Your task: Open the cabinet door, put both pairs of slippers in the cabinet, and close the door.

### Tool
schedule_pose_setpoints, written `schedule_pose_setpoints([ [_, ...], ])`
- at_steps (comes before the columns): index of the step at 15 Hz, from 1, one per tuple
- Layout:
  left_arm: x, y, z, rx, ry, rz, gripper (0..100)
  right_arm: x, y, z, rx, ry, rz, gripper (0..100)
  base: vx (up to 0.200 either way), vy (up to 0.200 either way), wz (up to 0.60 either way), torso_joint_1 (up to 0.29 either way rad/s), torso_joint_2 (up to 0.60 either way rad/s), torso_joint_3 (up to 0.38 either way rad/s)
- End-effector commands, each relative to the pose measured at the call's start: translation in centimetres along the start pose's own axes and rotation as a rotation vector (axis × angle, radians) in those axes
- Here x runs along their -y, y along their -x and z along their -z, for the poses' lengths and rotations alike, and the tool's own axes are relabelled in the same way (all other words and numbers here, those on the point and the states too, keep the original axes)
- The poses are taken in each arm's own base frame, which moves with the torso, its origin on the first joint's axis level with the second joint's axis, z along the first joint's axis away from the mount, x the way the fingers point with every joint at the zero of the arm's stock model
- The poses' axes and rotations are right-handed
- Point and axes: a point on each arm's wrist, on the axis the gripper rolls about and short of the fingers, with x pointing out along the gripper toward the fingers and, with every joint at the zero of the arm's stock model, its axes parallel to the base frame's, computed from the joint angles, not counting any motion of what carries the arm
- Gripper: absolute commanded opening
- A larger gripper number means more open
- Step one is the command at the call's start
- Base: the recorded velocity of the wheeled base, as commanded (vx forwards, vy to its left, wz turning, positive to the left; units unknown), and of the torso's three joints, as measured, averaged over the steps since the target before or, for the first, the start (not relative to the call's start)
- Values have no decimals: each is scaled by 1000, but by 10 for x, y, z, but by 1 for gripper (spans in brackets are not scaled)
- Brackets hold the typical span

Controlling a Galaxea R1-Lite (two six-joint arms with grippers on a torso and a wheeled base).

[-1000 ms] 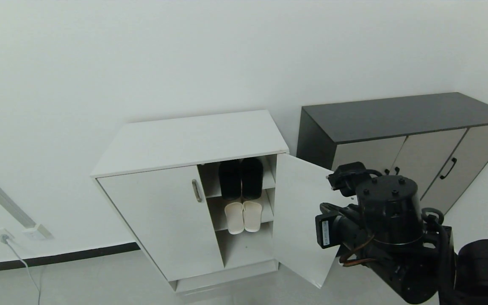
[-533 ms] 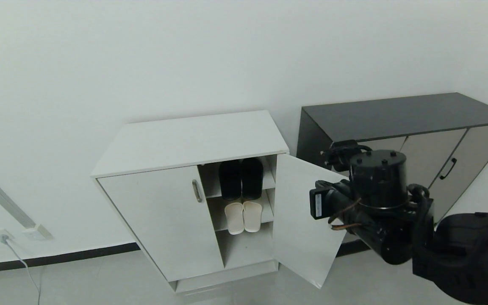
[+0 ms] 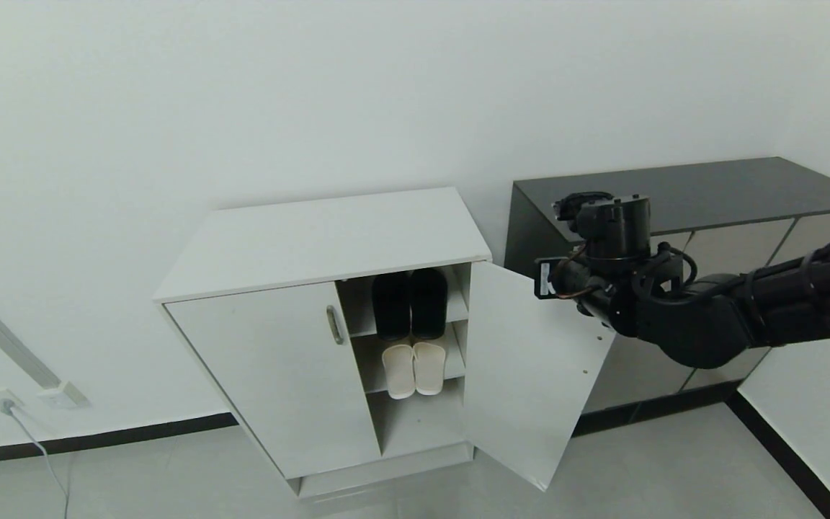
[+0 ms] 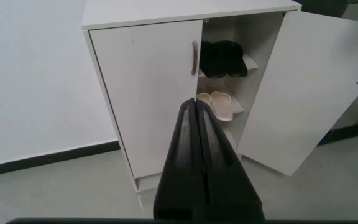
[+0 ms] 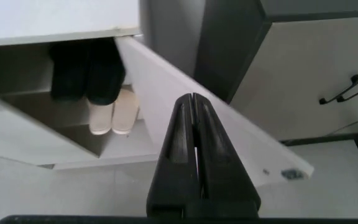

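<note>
My right pincer (image 5: 193, 97) is clenched, empty, by the top edge of the open cabinet door (image 3: 530, 367); my left pincer (image 4: 195, 103) likewise, facing the cabinet (image 3: 321, 241) — I see black slippers (image 3: 410, 303) shelved above white slippers (image 3: 413, 367) inside.

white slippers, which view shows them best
Head view: the white slippers sit whole and unblocked on the middle shelf. Left wrist view shows them too, from the side. Right wrist view shows most of their length, below the black slippers.

Two slipper pairs (image 3: 410, 304) (image 3: 413, 369), two cabinets (image 3: 321, 241) (image 3: 674, 191)
</note>
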Motion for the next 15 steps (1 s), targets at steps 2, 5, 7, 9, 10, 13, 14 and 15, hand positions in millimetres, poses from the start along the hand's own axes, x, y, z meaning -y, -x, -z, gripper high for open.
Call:
schedule_pose_setpoints([
  [2, 0, 0, 0, 1, 0, -1, 0, 13, -34, 13, -34, -3, 40, 0, 0, 0, 0, 0, 0, 0],
  [5, 0, 0, 0, 1, 0, -1, 0, 26, -50, 24, -60, -8, 61, 0, 0, 0, 0, 0, 0, 0],
  [7, 0, 0, 0, -1, 0, -1, 0, 31, -56, 28, -67, -23, 74, 0, 0, 0, 0, 0, 0, 0],
  [9, 0, 0, 0, -1, 0, -3, 0, 34, -63, 30, -71, -27, 77, 0, 0, 0, 0, 0, 0, 0],
  [10, 0, 0, 0, 1, 0, -3, 0, 35, -67, 33, -75, -27, 79, 0, 0, 0, 0, 0, 0, 0],
  [13, 0, 0, 0, -1, 0, -3, 0, 37, -76, 37, -79, -28, 87, 0, 0, 0, 0, 0, 0, 0],
  [14, 0, 0, 0, 1, 0, -3, 0, 37, -78, 38, -78, -29, 89, 0, 0, 0, 0, 0, 0, 0],
  [15, 0, 0, 0, -1, 0, -3, 0, 39, -79, 36, -74, -32, 93, 0, 0, 0, 0, 0, 0, 0],
])
